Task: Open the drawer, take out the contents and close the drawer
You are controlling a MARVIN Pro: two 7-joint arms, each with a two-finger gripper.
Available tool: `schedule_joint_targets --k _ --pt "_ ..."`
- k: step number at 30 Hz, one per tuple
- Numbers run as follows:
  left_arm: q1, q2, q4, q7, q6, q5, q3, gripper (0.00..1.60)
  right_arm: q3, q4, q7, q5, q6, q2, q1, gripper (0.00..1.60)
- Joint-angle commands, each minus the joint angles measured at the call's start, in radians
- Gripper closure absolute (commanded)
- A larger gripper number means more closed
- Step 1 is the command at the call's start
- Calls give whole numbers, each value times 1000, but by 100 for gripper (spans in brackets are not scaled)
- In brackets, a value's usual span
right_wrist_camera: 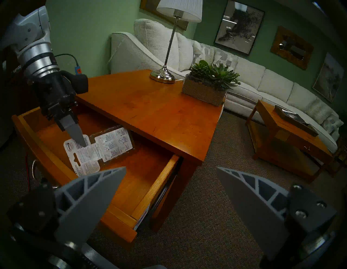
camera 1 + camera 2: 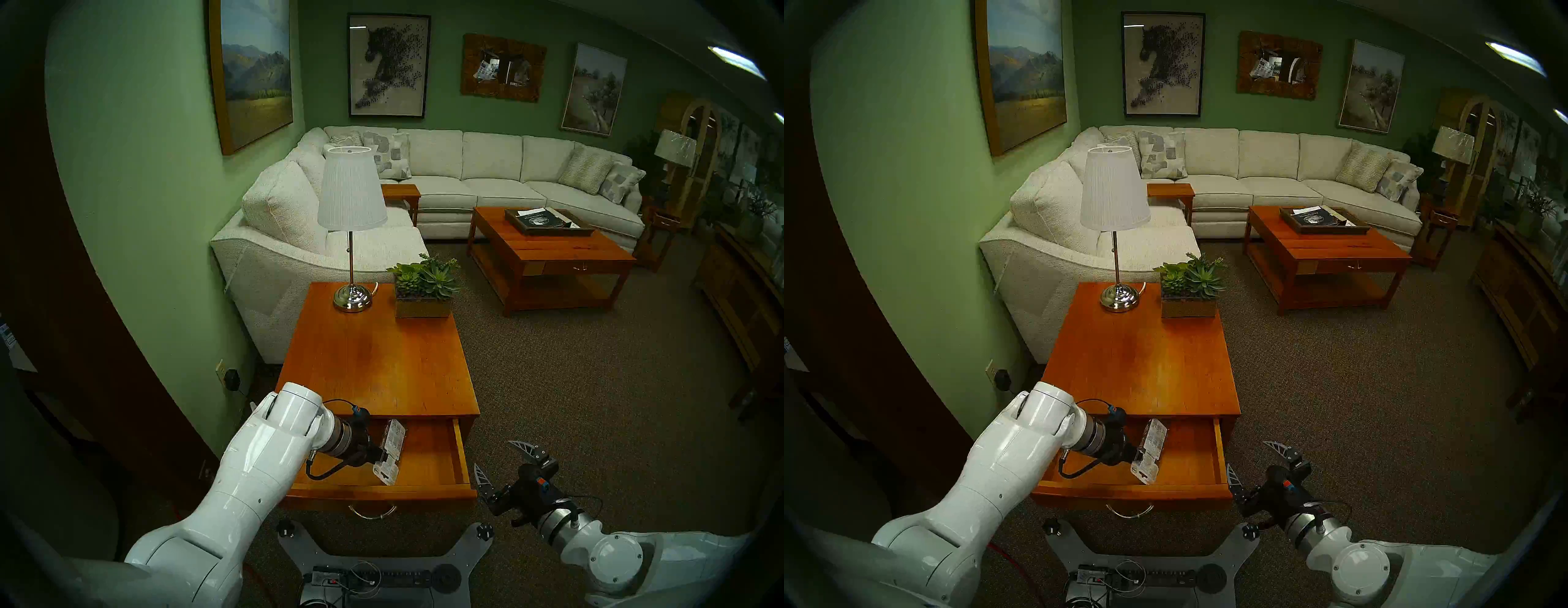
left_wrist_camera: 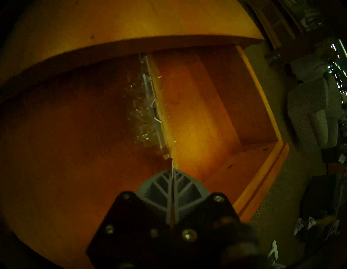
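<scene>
- While the drawer point(image 2: 428, 463) stands pulled out from under the desk point(image 2: 377, 361), the left pincer point(image 1: 82, 143) reaches down into it with its two fingers pressed together on the blister pack point(image 1: 99, 150).
- In the left wrist view those fingers point(image 3: 161, 189) meet on a thin edge of the clear pack point(image 3: 148, 110), which runs away from the tips, edge-on to the camera.
- From the head view the pack point(image 2: 390, 452) is tipped up on its side near the middle of the drawer, its far end near the desk's front edge.
- From the right wrist view its white printed label faces outward, and the grip is near the end with the hang hole.
- Whether there is one pack or two pressed together, I cannot tell.
- The right pincer point(image 2: 505, 465) hovers just beside the drawer's right front corner, fingers spread wide and empty.
- The silver bail handle point(image 2: 372, 511) hangs at the drawer front, untouched.
- A lamp point(image 2: 351, 225) and a succulent planter point(image 2: 424, 291) stand at the desk's far end.
</scene>
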Motion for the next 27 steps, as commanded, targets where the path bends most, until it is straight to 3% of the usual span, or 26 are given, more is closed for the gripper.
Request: schedule_joint_targets --k 1,5,13,14,15,16,21,22,27 --pt "-52 65 -78 -117 -4 -29 34 160 9 -19 0 -2 -5 0 12 0" --pt "-63 86 -108 -182 20 -42 44 160 9 -18 0 -2 -5 0 12 0" --pt "-63 125 -192 -163 36 -139 82 160 9 -18 0 -3 -5 0 12 0" --pt "-65 122 -191 -124 36 -166 88 160 9 -17 0 -3 -5 0 12 0" --pt "-64 136 -208 -164 36 -165 93 160 9 -17 0 -3 -5 0 12 0" --pt "-66 138 -211 -119 36 -191 106 160 9 -17 0 -3 -5 0 12 0" --pt "-70 195 -247 -164 36 -244 166 160 9 -17 0 -3 -5 0 12 0" --pt "-69 205 -259 -123 36 -276 182 160 9 -17 0 -3 -5 0 12 0" --pt "-88 240 -272 -129 36 -345 218 160 9 -18 0 -3 -5 0 12 0"
